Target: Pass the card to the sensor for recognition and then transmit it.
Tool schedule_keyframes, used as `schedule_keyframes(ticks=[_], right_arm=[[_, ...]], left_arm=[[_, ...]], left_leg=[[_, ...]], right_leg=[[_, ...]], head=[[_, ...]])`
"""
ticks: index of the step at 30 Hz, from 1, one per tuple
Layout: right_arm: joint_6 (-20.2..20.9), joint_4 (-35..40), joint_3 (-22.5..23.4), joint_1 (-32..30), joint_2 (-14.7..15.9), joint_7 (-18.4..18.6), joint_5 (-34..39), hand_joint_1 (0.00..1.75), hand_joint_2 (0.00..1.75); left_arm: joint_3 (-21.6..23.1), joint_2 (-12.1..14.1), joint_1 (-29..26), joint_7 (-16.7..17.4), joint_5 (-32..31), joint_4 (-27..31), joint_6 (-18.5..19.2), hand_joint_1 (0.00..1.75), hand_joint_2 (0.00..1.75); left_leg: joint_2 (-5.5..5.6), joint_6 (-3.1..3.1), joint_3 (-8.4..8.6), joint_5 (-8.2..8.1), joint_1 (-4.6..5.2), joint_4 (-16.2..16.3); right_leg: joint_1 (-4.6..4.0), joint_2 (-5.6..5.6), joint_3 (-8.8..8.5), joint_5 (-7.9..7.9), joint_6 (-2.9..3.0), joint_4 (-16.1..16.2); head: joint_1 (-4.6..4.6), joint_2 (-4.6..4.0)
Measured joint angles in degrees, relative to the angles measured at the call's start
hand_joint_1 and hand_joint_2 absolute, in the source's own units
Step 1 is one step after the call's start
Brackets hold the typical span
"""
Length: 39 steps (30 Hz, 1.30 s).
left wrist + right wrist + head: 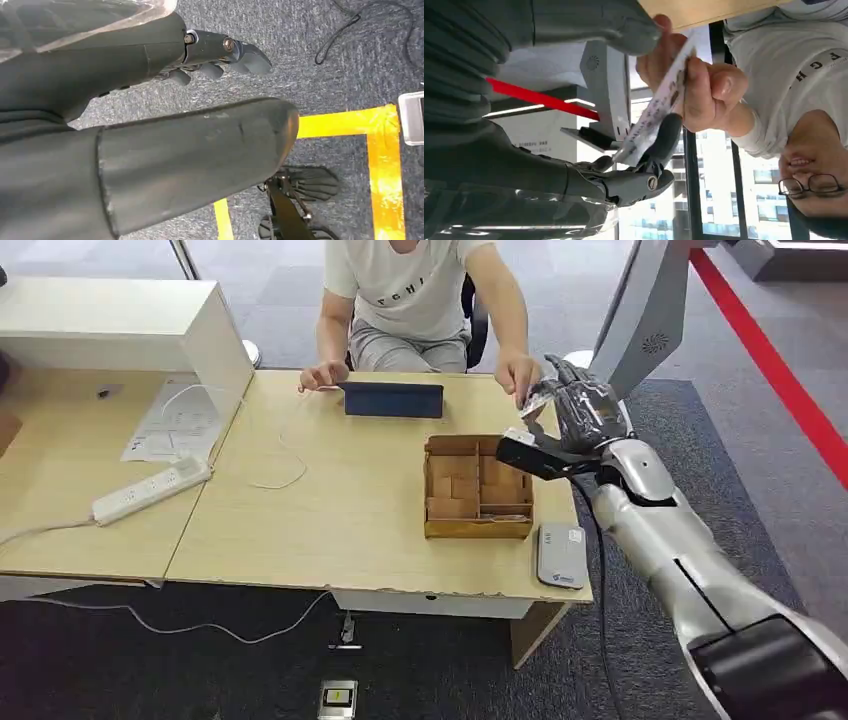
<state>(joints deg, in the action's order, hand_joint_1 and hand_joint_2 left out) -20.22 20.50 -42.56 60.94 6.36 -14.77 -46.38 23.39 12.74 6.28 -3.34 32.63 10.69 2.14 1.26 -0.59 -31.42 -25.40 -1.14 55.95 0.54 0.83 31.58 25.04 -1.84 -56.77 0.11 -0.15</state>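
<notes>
white printed card [655, 112], brown box [478, 490]

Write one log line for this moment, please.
right hand: holds card | person's hand: also grips card | left hand: hanging, holds nothing

A light wooden table [330, 510] is carrying everything here, butted against a second desk [60, 480] on its left side. Toward the far edge, a dark blue folded stand [392, 399] is standing upright. A shallow cardboard tray [478, 488] with several compartments is sitting right of centre. Just beside it, at the table's near right corner, a grey card reader [561, 555] is lying flat. A thin white cable [285, 455] is trailing in a loop across the left part of the top. On the neighbouring desk, a white power strip [152, 490] is lying at an angle, and a printed sheet of paper [170, 425] is resting behind it, next to a white boxy unit [130, 325].
</notes>
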Motion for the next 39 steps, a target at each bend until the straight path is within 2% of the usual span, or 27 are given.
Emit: schedule_keyframes(ticks=[3, 8, 13, 16, 20, 26, 27, 28, 32, 35, 36, 39], right_arm=[[-2.0, 0.0, 0.0, -0.5, 0.5, -0.7, 0.5, 0.00, 0.00], [-3.9, 0.1, 1.2, -1.0, 1.9, -4.1, 4.1, 0.00, 0.00], [-2.9, 0.9, 4.2, -2.1, 3.9, -7.7, 8.5, 0.00, 0.00], [-0.9, 2.6, 6.0, -3.6, 5.3, -8.3, 10.9, 0.00, 0.00], [3.1, 9.5, 7.5, -8.3, 8.1, -5.2, 13.2, 0.00, 0.00], [8.5, 26.0, 8.9, -19.0, 15.2, 2.9, 15.2, 0.00, 0.00], [8.8, 28.9, 9.2, -20.8, 16.4, 4.2, 15.5, 0.00, 0.00], [9.2, 32.4, 9.7, -23.2, 18.0, 5.9, 15.7, 0.00, 0.00], [9.5, 42.8, 11.7, -30.8, 22.0, 10.1, 17.4, 0.00, 0.00], [8.2, 49.3, 12.0, -35.9, 23.9, 11.8, 18.0, 0.00, 0.00], [7.6, 50.9, 12.0, -37.2, 24.2, 12.2, 17.9, 0.00, 1.75], [7.0, 54.2, 11.1, -39.3, 23.7, 13.9, 18.1, 0.00, 1.75]], left_arm=[[0.0, -0.1, -0.1, -0.5, 1.3, 0.0, -0.5, 0.00, 1.75], [0.0, -0.2, -0.3, -1.0, 1.9, 0.0, -1.3, 0.00, 1.75], [0.0, -0.2, -0.4, -0.4, 1.0, 0.0, -3.0, 0.00, 1.75], [0.4, -0.2, -0.4, -0.1, 1.0, -0.1, -4.0, 0.00, 1.75], [0.9, -0.2, -0.5, 0.7, 2.4, -0.1, -4.2, 0.00, 1.75], [1.0, -0.2, -0.6, 0.6, 4.9, -0.1, -4.8, 0.00, 1.75], [1.0, -0.2, -0.6, 0.6, 5.4, -0.1, -5.1, 0.00, 0.00], [1.0, -0.1, -0.6, 0.6, 5.7, -0.1, -5.3, 0.00, 1.75], [0.9, 0.4, -0.5, 0.7, 6.9, -0.1, -5.6, 0.00, 1.75], [0.9, 0.6, -0.5, 0.9, 7.5, -0.1, -6.2, 0.00, 1.75], [0.9, 0.7, -0.5, 1.0, 7.7, -0.1, -6.3, 0.00, 1.75], [1.0, 0.7, -0.4, 1.0, 7.6, -0.1, -6.3, 0.00, 1.75]], left_leg=[[0.00, 0.00, 0.00, 0.00, 0.00, 0.0], [0.01, 0.00, 0.00, 0.00, 0.00, 0.0], [0.01, 0.00, 0.00, 0.00, 0.02, 0.0], [0.01, 0.00, 0.03, -0.01, 0.01, 0.0], [0.03, 0.00, 0.03, -0.01, 0.00, 0.0], [0.06, 0.02, 0.01, -0.04, 0.02, 0.0], [0.06, 0.03, 0.00, -0.04, 0.02, 0.0], [0.06, 0.04, -0.02, -0.06, 0.02, 0.0], [0.03, 0.02, 0.02, -0.09, 0.01, 0.0], [0.03, 0.00, 0.02, -0.10, 0.01, 0.0], [0.03, 0.00, 0.03, -0.10, 0.01, 0.0], [0.02, 0.00, 0.02, -0.09, -0.02, 0.0]], right_leg=[[0.00, 0.00, 0.00, 0.00, 0.00, 0.0], [0.00, 0.00, -0.01, 0.00, 0.00, 0.0], [0.01, 0.00, 0.00, 0.00, 0.00, 0.0], [0.01, 0.00, -0.03, 0.00, 0.00, 0.0], [0.00, -0.01, -0.03, 0.01, -0.01, 0.0], [0.01, -0.02, -0.04, 0.02, -0.03, 0.1], [0.02, -0.02, -0.05, 0.03, -0.03, 0.1], [0.02, -0.02, -0.05, 0.03, -0.03, 0.1], [0.01, -0.01, -0.07, 0.04, -0.02, 0.1], [0.00, 0.00, -0.05, 0.05, -0.01, 0.1], [0.00, 0.00, -0.06, 0.05, 0.00, 0.1], [-0.02, 0.01, -0.07, 0.06, 0.02, 0.1]], head=[[-0.02, 0.00], [0.00, 0.00], [-0.02, 0.00], [-0.02, 0.00], [-0.02, 0.00], [-0.04, 0.00], [0.00, 0.00], [-0.02, 0.00], [-0.02, 0.00], [-0.02, 0.00], [-0.04, 0.00], [-0.02, 0.00]])
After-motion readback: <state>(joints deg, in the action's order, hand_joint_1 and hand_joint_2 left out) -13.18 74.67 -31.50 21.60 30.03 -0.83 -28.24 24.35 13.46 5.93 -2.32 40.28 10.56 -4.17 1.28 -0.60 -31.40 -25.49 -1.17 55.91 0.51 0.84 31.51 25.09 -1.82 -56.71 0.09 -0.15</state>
